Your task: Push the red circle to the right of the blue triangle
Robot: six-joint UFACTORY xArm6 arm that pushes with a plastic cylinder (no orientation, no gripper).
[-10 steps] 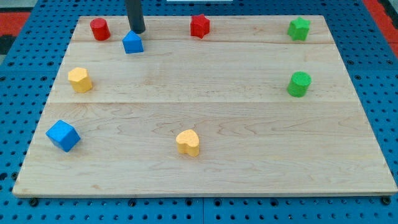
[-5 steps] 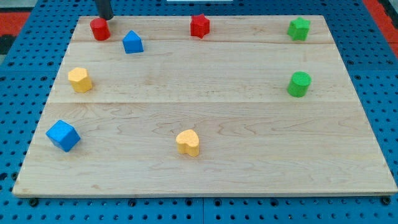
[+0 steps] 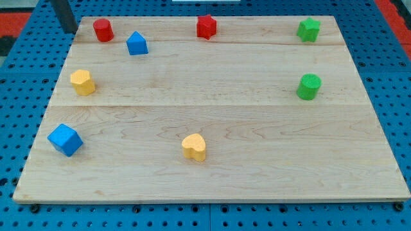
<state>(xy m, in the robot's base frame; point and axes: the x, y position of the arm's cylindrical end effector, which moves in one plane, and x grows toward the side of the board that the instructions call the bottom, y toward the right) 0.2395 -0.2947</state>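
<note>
I see bright, even light from overhead across the wooden board (image 3: 212, 109), with faint sheen on its pale planks and no hard glare. Blocks on it, like the yellow heart (image 3: 194, 147), cast only small soft shadows at their bases. Focus is sharp to the board's edges, without visible warping.

No text, labels, brands, nos. or signs showing anywhere: nothing readable on the wooden board (image 3: 212, 115), the blocks, or the blue pegboard (image 3: 398, 64) around it.
</note>
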